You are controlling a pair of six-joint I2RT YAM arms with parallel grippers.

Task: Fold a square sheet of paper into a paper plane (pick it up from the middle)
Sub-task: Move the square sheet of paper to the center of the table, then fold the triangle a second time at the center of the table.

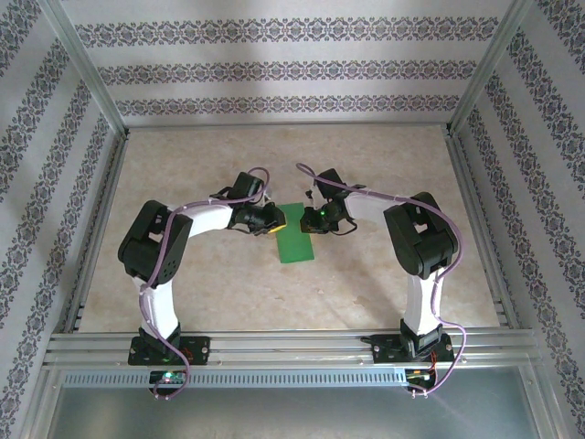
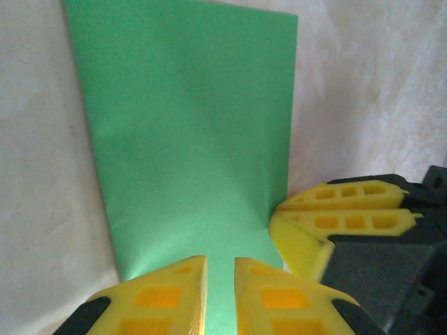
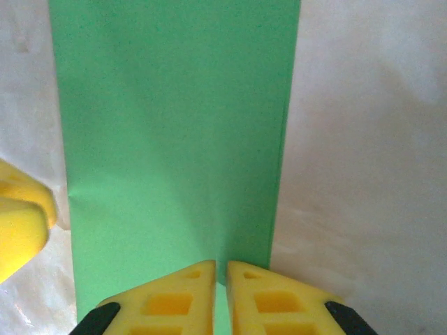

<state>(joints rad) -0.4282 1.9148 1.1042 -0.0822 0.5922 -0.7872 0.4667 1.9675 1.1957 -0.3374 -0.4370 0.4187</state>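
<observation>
The bright green sheet of paper lies flat on the table as a narrow rectangle, one long edge a double layer. No paper plane shape is in view. Both grippers meet at its far end. My left gripper hovers low over the paper, its jaws a narrow gap apart, with green showing between them and nothing pinched. My right gripper stands over the paper near the folded edge, its jaws a thin slit apart. Its fingers sit beside the left ones.
The beige marbled tabletop runs out on all sides of the paper. Metal frame rails line the near edge, and patterned walls close in the back and sides. The two arms' cables arch over the middle.
</observation>
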